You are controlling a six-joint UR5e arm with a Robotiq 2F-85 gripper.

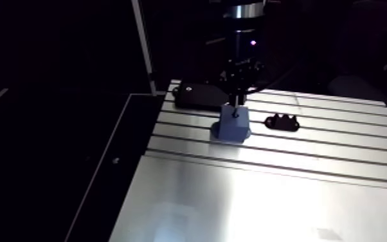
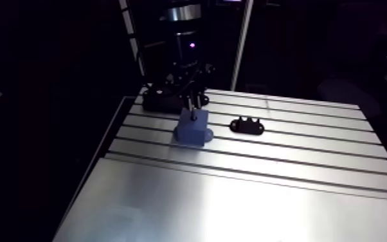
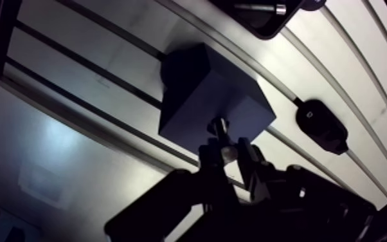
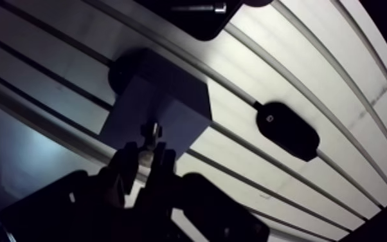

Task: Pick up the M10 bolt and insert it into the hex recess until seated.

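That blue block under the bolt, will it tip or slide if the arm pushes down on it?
Tipping seems unlikely: the block sits flat on the table on a broad base, and the bolt in the end effector is over its top face. Sliding is possible, since no clamp shows on the smooth aluminium. It looks rigid.

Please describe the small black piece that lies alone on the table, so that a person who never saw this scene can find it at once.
On the slotted aluminium table, find the blue block. The small black piece lies flat beside it, not touching. Unlike the bigger black tray behind the block, it is low and oblong, with three small bumps.
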